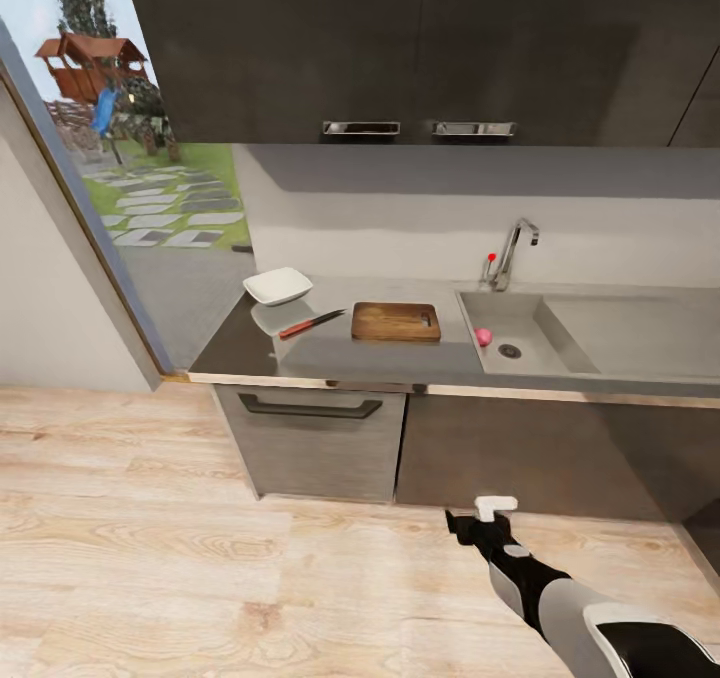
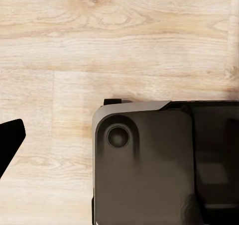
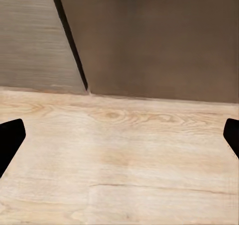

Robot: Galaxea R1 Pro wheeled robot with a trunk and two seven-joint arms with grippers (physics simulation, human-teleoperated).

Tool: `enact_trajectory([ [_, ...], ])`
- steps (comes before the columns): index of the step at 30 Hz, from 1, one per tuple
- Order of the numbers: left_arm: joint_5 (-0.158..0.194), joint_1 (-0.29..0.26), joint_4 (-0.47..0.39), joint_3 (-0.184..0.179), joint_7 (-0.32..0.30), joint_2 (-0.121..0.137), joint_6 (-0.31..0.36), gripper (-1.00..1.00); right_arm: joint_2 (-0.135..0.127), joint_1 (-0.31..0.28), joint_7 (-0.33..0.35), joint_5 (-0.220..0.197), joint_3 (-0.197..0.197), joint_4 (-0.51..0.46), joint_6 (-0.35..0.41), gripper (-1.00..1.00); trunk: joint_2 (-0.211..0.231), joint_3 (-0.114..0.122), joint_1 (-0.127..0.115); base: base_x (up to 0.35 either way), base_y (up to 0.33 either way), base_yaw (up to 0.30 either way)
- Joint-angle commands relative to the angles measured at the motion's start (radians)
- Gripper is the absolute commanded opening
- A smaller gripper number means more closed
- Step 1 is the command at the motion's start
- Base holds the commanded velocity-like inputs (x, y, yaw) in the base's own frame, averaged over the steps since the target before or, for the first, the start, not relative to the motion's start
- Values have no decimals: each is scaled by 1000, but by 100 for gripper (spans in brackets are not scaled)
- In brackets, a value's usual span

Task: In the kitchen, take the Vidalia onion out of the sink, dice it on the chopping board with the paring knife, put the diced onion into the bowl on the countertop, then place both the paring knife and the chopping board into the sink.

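White bowl (image 1: 277, 285), red-handled knife (image 1: 311, 324), brown grained board (image 1: 396, 321), pink onion (image 1: 483, 337) in grey sink (image 1: 560, 353), dark glossy tabletop (image 1: 330, 353), pale wood-grain floor (image 1: 150, 558).

Open end effector (image 3: 119, 140) faces cabinet fronts (image 3: 149, 41), wood floor (image 3: 119, 165).

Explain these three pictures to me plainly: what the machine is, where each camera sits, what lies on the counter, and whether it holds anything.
This is a simulated wheeled robot with two arms.

The head view looks down at a kitchen. On the countertop lie a white bowl, a red-handled paring knife and a wooden chopping board. A small pink onion sits in the sink. The right gripper hangs low before the cabinets.

The wrist views look along each arm's jaws at the wooden floor; the left one also shows a dark part of the machine. The right jaws stand open, holding nothing.
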Motion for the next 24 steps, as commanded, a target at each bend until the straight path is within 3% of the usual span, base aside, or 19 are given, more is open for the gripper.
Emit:
enact_trajectory([
  [1,0,0,0,0,0,0,-2,100,2,5,0,0,1,1,-26,100,-2,-2,1,0,0,0],
  [3,0,0,0,0,0,0,-2,100,17,24,-3,0,1,2,-109,100,-2,-2,1,0,0,0],
  [4,0,0,0,0,0,0,-2,100,37,61,-7,1,1,2,-222,100,-2,-2,1,0,0,0],
  [5,0,0,1,0,0,0,-2,100,46,73,-8,1,1,2,-275,100,-2,-2,1,0,0,0],
  [13,0,0,1,0,0,0,-2,100,87,167,-11,1,1,3,-567,100,-2,-2,1,0,0,0],
  [17,2,0,1,0,0,0,-2,100,110,250,-11,2,1,3,-730,100,-2,-2,1,0,0,0],
  [21,3,0,1,0,0,0,-2,100,112,270,-13,2,-2,2,-712,100,-2,-2,1,0,0,0],
  [24,3,0,1,0,0,0,-2,100,99,274,-27,1,-7,-3,-550,100,-2,-2,1,0,0,0],
])
